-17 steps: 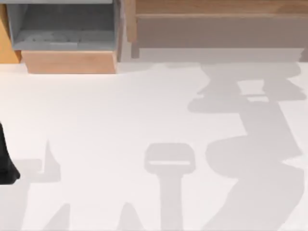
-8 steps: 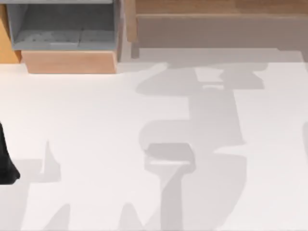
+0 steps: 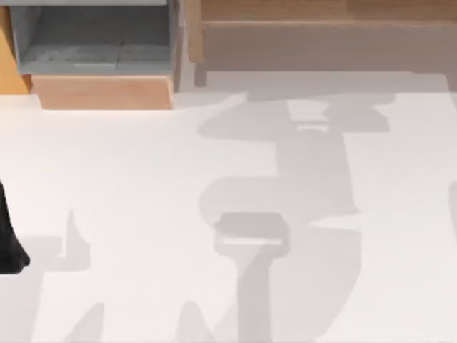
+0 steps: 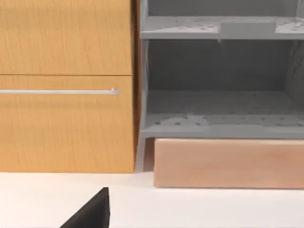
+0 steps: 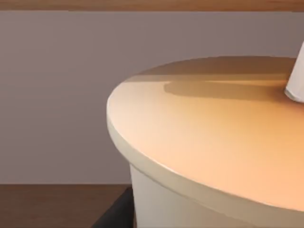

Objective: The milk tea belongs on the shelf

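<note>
The milk tea (image 5: pixel 213 156) is a cream cup with a flat tan lid and a white straw (image 5: pixel 295 80), seen very near in the right wrist view. My right gripper is shut on the cup, with a dark finger (image 5: pixel 116 213) against its side. Behind the cup is a grey-brown back wall between wooden boards. The grey shelf (image 3: pixel 93 43) stands at the table's back left on a wooden base, and its tiers (image 4: pixel 218 109) face the left wrist camera. My left arm (image 3: pixel 8 239) is parked at the left edge.
A long wooden unit (image 3: pixel 321 36) with a grey-brown recess runs along the back right. A wooden drawer cabinet (image 4: pixel 66 85) with a metal handle adjoins the grey shelf. Arm shadows fall across the white table (image 3: pixel 143 186).
The large arm shadow on the table has slid from the right towards the middle. The left arm has not moved.
</note>
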Controlling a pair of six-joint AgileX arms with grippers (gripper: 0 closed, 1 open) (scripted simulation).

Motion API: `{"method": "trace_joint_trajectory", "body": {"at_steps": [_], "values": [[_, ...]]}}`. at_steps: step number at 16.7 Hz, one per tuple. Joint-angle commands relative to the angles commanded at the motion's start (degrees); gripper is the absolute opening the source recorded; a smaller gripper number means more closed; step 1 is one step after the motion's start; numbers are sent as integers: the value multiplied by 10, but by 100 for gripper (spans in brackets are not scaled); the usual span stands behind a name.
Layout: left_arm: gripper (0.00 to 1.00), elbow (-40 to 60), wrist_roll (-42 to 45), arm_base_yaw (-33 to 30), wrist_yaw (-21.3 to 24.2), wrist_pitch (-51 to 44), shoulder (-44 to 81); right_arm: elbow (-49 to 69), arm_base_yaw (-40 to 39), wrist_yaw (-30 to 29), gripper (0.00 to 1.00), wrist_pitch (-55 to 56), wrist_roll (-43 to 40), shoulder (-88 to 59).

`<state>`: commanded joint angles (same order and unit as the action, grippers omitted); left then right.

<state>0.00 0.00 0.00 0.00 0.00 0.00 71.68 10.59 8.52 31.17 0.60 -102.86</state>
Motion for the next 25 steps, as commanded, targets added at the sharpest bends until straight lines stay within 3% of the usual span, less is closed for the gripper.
{"method": "trace_joint_trajectory", "body": {"at_steps": [13, 25], "values": [[100, 0, 0, 0, 0, 0, 0, 63, -11, -11, 0, 40, -1, -98], [100, 0, 0, 0, 0, 0, 0, 63, -11, -11, 90, 40, -1, -98]]}}
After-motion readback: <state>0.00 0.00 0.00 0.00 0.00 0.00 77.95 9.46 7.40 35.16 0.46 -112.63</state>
